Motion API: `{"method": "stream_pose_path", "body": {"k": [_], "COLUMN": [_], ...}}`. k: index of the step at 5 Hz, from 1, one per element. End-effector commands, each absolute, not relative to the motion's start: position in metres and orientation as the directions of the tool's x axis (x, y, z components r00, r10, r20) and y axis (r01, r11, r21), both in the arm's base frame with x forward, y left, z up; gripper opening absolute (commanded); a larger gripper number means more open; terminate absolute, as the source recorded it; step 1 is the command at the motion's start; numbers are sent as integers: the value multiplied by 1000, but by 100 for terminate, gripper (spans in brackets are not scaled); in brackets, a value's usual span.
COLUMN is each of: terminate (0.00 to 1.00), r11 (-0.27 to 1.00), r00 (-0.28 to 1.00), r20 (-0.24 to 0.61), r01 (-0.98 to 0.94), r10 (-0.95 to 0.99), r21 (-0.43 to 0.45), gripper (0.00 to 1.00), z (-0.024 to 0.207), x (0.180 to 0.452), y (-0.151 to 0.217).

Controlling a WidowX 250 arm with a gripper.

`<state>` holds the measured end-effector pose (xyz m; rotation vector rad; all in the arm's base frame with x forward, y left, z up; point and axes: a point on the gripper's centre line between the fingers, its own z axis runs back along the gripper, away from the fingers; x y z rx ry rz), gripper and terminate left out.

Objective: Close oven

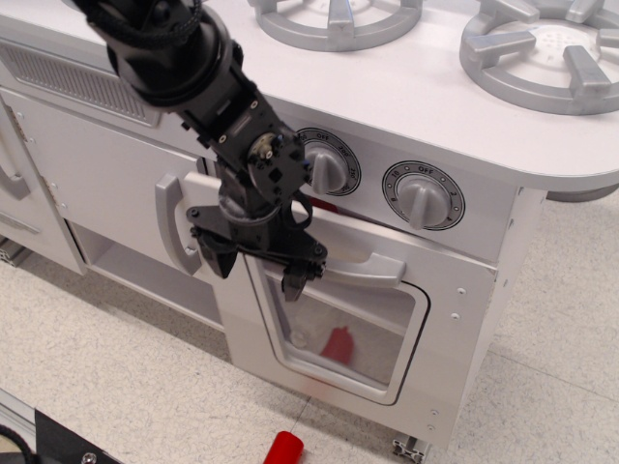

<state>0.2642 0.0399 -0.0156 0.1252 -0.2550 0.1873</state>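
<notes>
Oven door [440, 319] nearly shut at frame centre; gripper [256, 266] spread, fingers [293, 282] against door's upper left by the handle [363, 271]. Red cup [338, 343] behind door's top edge.

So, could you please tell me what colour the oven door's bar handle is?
Silver-grey, on the white oven door; the bar handle shows best in observation.image.

Bright, even light is falling from overhead, washing the white stove top [426, 97] so that it is showing little surface detail. The gripper [253, 275] and the black arm are reading as a dark mass with few highlights, and they are casting only a faint, soft shadow on the oven door [455, 319]. The door's clear window [343, 333] is looking hazy, with a blurred reflection of a red object [338, 343] on the floor in front of it. Focus is holding sharp on the knobs [423, 195], whose printed markings are staying legible. The speckled floor [106, 377] is appearing evenly lit.
</notes>
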Motion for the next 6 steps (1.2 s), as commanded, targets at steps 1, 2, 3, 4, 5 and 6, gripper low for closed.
{"method": "stream_pose_path", "body": {"k": [1, 2, 3, 4, 5, 6], "terminate": [0, 0, 0, 0, 0, 100], "r11": [966, 970, 980, 985, 985, 985], "r00": [931, 936, 946, 960, 960, 960], "r20": [304, 289, 270, 238, 238, 238], "r01": [-242, -232, -198, -164, -164, -164], "r10": [204, 200, 181, 146, 146, 146], "r21": [91, 78, 36, 57, 57, 57], "gripper": [100, 100, 100, 100, 100, 100], "z": [-1, 7, 39, 70, 70, 70], "x": [282, 275, 259, 252, 252, 252], "y": [48, 50, 52, 53, 53, 53]}}
